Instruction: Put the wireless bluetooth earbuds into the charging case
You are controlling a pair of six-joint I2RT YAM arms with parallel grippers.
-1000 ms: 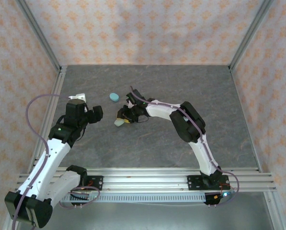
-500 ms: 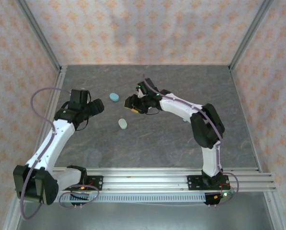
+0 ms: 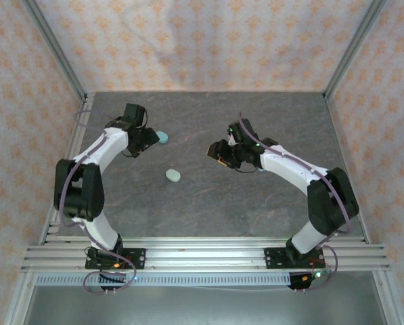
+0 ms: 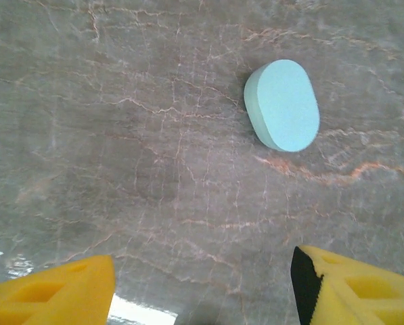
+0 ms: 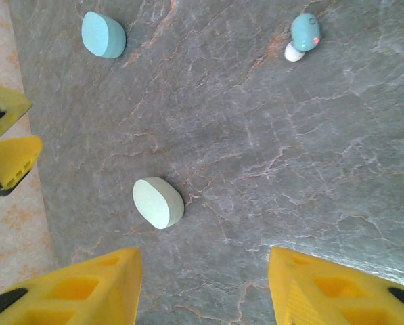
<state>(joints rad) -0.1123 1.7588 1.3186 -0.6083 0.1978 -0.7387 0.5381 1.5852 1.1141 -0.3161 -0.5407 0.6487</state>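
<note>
The left gripper [image 3: 149, 140] has come beside the blue case [image 3: 162, 137]; the right gripper [image 3: 217, 150] has left the mint case [image 3: 173, 175]. Both gape empty.

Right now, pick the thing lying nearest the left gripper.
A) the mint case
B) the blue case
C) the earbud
B: in the top view the blue case lies right beside the left gripper, while the mint case sits farther out on the table and the earbud lies farther still.
</note>
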